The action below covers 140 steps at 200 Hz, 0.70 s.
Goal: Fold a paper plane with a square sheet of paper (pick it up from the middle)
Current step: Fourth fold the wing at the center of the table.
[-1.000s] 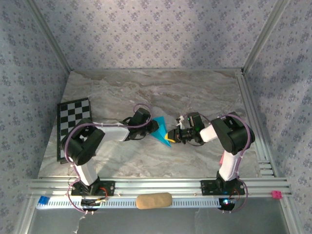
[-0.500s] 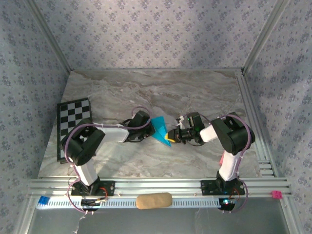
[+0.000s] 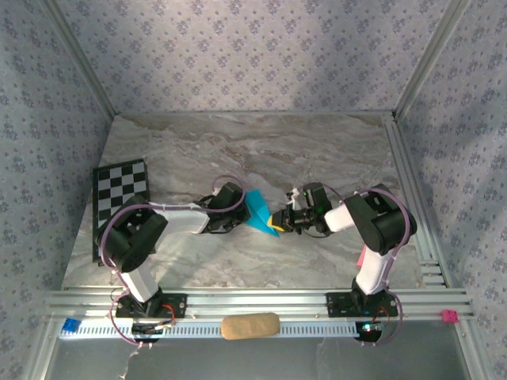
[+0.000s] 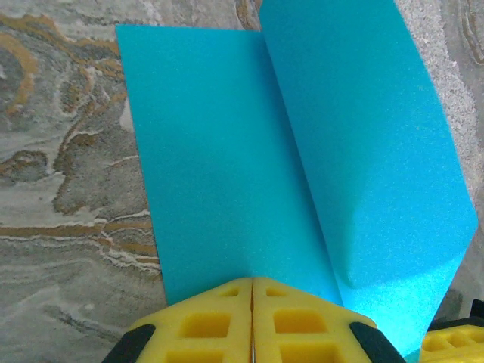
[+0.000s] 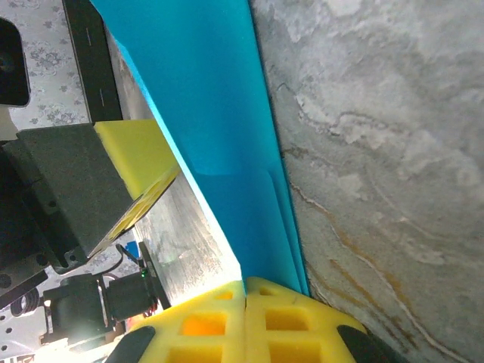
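The square sheet of paper (image 3: pixel 257 210) is bright turquoise, creased into a pointed shape, and sits mid-table between both arms. In the left wrist view the paper (image 4: pixel 227 151) spreads as two panels meeting at a crease, and my left gripper (image 4: pixel 252 281) is shut on its near edge. In the right wrist view the paper (image 5: pixel 219 106) stands on edge above the marble, with my right gripper (image 5: pixel 246 284) shut on its folded end. From above, the left gripper (image 3: pixel 242 212) and right gripper (image 3: pixel 280 221) face each other across the paper. A yellow finger (image 5: pixel 140 151) of the right gripper shows beside the sheet.
A black-and-white checkered board (image 3: pixel 120 191) lies at the table's left edge. A tan oblong block (image 3: pixel 249 325) rests on the front rail between the arm bases. Aluminium rails run along the right side (image 3: pixel 412 198). Marble surface extends behind the grippers.
My left gripper has closed on the paper and shifted slightly toward the front rail. The sheet now looks narrower and more folded from above. The right gripper kept its hold and place.
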Available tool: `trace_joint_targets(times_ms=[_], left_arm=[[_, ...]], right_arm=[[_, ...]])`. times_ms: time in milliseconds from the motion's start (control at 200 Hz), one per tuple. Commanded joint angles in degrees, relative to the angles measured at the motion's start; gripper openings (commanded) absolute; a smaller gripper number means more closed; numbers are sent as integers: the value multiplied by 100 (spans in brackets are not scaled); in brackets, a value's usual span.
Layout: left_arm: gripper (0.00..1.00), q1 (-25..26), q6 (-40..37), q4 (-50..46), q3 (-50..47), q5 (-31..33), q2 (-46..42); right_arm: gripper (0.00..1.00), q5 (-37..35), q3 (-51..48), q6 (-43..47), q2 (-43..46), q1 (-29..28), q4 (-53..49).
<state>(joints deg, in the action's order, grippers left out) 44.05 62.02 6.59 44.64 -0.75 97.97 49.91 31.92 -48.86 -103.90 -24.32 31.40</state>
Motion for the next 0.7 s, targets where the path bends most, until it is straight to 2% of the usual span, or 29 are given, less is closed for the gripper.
trace_joint_targets(times_ms=[0,360,535,695], left_arm=[[10,60,4,-381,-87,24,15],[15,50,-597,-142,43,61,-336],[15,29,-938,342,142,-318,-403],[15,-9,-905,603,330,-663,-121]], right_arm=[[0,-355,-42,70,-153,-38,-785],[0,-368,-19,88,-526,10,-890],[0,-361,-42,96,-559,89,-943],[0,-368,-38,109,-568,120,-986]])
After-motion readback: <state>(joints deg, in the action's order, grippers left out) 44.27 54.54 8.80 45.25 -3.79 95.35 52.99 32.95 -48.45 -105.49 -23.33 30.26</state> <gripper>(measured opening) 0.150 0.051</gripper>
